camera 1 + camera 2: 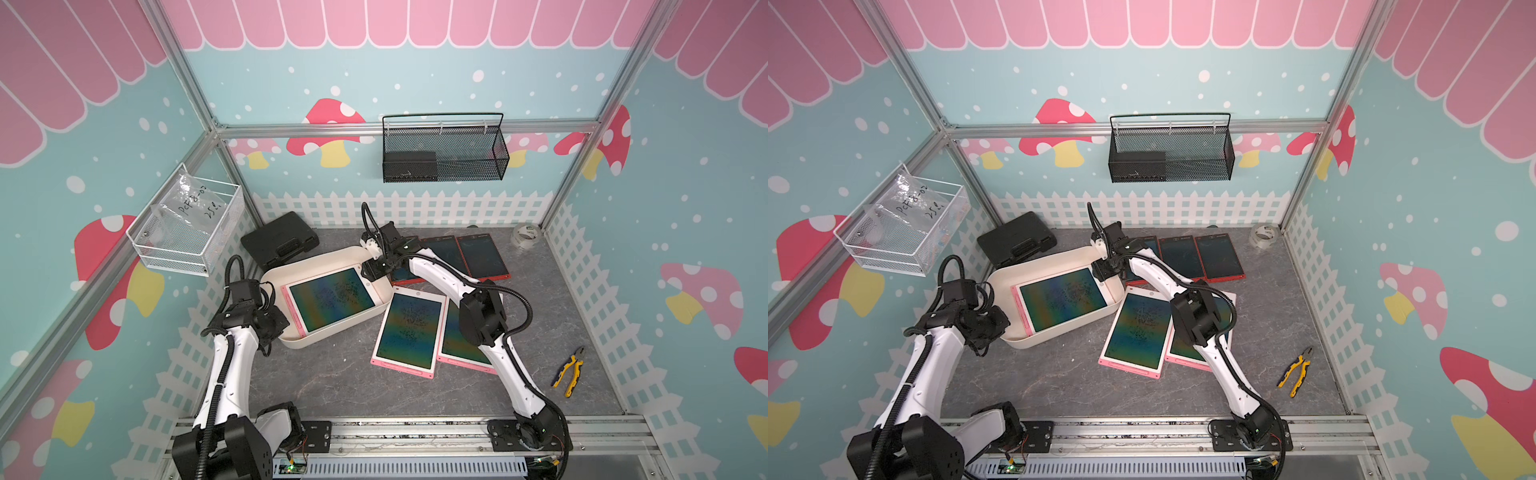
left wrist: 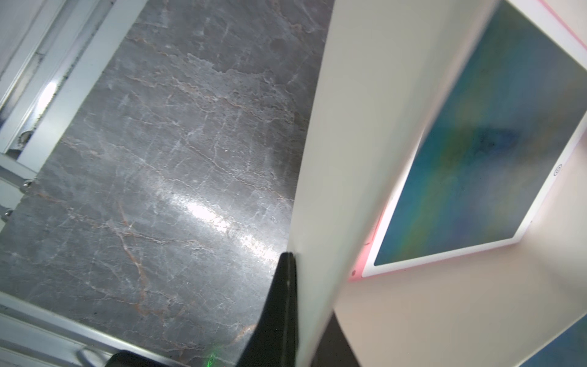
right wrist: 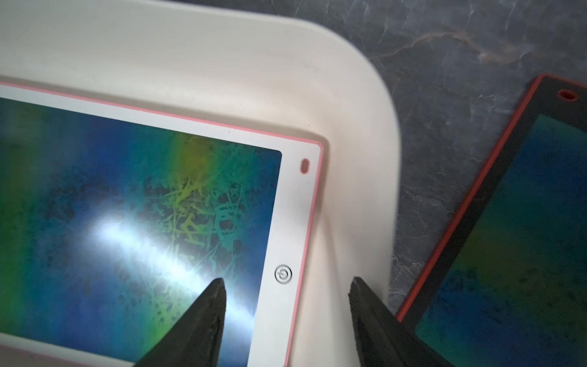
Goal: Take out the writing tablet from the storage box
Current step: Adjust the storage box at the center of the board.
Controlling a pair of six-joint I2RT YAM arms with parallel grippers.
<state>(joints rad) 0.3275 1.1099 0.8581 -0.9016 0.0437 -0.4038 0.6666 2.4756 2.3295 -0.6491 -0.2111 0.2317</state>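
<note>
Right hand [image 3: 287, 281], angled down, gapes astride writing tablet [image 3: 127, 190] edge; left hand [image 2: 290, 263] seemingly pinches storage box [image 2: 365, 127] wall.

Place: a robot test cell dressed up as a playroom
Frame: bare aluminium frame [image 1: 552, 124] holds the panels; a front rail [image 1: 415, 432] carries the left arm [image 1: 226, 365] and right arm [image 1: 511, 370]
Walls: printed wall [image 1: 685, 208]; mushrooms, picket fence, pink scallops
Bench: marble-look tabletop [image 1: 332, 382]; pliers [image 1: 570, 371] and tape roll [image 1: 525, 237] lie on it
Storage: black mesh basket [image 1: 446, 153] and white mesh basket [image 1: 187, 232] hang on the walls
</note>
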